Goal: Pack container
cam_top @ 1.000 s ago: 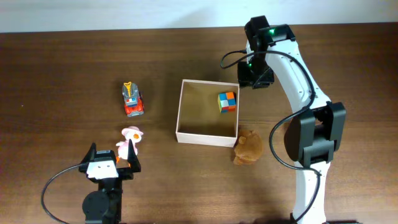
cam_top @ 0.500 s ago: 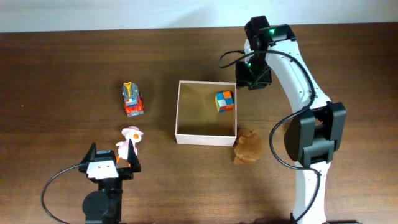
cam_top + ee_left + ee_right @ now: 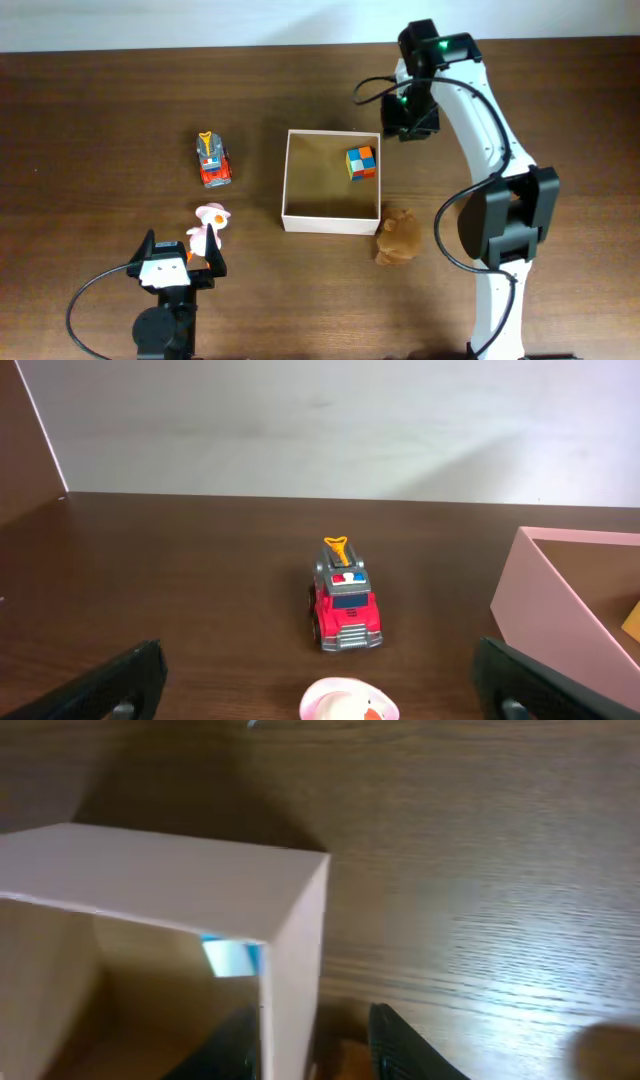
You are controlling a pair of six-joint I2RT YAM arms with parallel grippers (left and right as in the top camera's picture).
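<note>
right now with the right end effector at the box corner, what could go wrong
1. The right end effector straddles a box wall near its corner; a sideways move could bend the thin wall or drag the box.
2. The cube sits inside close to that wall, so a finger might knock it.
3. The bear lies right beside the box's near corner; a dragged box could shove it.

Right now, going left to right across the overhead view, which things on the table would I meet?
toy fire truck → container → brown plush toy
</note>
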